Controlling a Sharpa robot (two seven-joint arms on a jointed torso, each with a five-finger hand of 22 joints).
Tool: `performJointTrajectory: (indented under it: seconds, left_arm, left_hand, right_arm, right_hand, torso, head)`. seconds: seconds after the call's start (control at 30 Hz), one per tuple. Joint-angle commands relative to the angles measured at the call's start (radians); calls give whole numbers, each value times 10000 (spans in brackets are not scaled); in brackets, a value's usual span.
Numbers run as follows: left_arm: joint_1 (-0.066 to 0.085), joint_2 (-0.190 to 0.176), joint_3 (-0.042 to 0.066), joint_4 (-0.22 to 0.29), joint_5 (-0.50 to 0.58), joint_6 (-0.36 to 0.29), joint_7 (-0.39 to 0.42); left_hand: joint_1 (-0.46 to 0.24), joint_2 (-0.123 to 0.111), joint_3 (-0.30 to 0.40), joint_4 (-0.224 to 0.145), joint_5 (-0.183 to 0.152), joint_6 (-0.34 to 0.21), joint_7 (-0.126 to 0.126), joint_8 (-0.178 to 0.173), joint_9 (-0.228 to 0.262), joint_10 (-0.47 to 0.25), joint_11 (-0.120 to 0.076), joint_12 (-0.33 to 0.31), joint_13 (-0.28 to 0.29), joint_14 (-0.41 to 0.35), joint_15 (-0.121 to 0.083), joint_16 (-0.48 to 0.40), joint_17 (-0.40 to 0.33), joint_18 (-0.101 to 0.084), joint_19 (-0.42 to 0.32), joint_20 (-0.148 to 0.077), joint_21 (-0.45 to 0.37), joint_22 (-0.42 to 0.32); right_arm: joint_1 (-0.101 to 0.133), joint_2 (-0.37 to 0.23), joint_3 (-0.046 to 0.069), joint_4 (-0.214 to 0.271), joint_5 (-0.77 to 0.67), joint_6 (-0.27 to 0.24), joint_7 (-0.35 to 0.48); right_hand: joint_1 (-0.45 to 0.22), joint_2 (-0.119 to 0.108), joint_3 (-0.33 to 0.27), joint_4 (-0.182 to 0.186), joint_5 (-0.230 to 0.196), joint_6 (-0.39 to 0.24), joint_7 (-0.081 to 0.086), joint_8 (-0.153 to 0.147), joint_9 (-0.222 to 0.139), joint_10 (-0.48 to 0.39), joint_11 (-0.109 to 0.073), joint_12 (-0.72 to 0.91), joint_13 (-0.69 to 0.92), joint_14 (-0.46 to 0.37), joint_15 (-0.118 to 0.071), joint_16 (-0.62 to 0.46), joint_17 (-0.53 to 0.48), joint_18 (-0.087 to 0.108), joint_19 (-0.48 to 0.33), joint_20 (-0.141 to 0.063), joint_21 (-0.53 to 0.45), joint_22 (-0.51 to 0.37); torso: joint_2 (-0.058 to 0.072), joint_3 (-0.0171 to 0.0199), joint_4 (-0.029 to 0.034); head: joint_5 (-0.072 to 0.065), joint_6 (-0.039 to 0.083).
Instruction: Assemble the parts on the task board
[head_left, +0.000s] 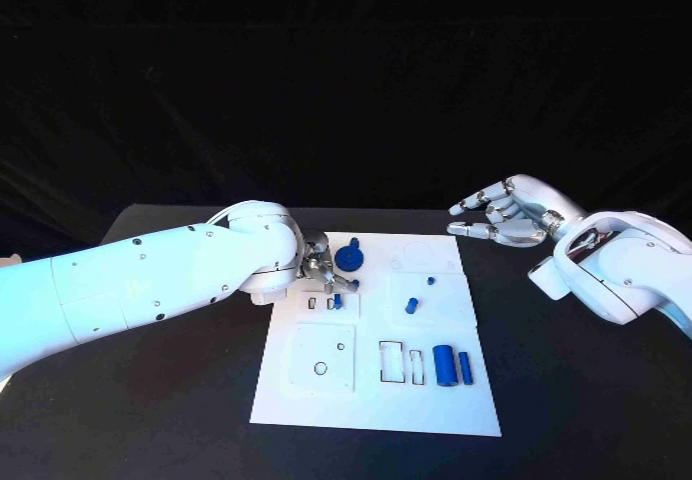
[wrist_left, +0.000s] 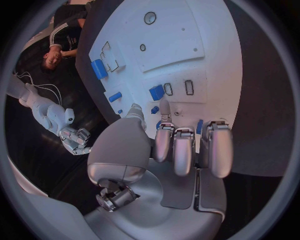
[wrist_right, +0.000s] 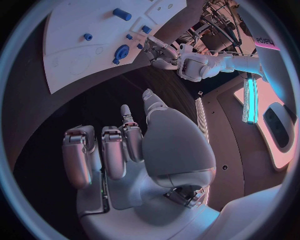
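My left hand (head_left: 317, 268) sat low over the task board's (head_left: 378, 400) upper-left area, fingers curled near a small blue peg (head_left: 335, 301) beside two slot outlines; whether it pinched anything I could not tell. The round blue knob (head_left: 348, 262) lay just beside that hand, toward the board's centre. A short blue cylinder (head_left: 411, 306) lay mid-board, and two larger blue blocks (head_left: 454, 366) stood side by side lower right, long axes running toward me. My right hand (head_left: 502, 218) hovered off the board past its upper-right corner, fingers spread, holding nothing. Judgement: the left hand was nearer most small parts, so the next fit was its job. The left wrist view showed my fingertips (wrist_left: 164, 106) just short of a blue piece (wrist_left: 156, 92); the head view hid that gap.
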Motion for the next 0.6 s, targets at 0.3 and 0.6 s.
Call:
performJointTrajectory:
  seconds: [0.3, 0.6]
  left_arm:
    - [7, 271, -10, -234, -283, 907, -1280]
    - [1, 400, -19, -393, -286, 1111, -1296]
  left_hand:
    - [-54, 115, -72, -11, -51, 18, -85, 114, 81, 38, -25, 27, 977, 1072, -56, 30, 2631, -155, 445, -29, 49, 1140]
    - [44, 206, -74, -29, -38, 44, -110, 180, 163, 60, -46, 54, 1006, 1072, -74, 30, 2631, -159, 452, -43, 58, 1163]
  right_arm:
    - [0, 37, -3, -33, -12, 145, -24]
    - [-1, 50, -6, -51, -12, 149, -20]
  right_hand:
    - [136, 20, -46, -53, 56, -16, 7, 26, 16, 176, 30, -57, 1651, 1000, 40, -56, 2456, -21, 949, 89, -46, 2450]
    - [135, 36, -49, -51, 69, -14, 7, 27, 17, 174, 30, -61, 1648, 998, 40, -60, 2450, -20, 947, 89, -48, 2446]
  torso:
    - [-16, -2, 20]
    - [-8, -5, 8]
  head:
    - [4, -97]
    - [-4, -127]
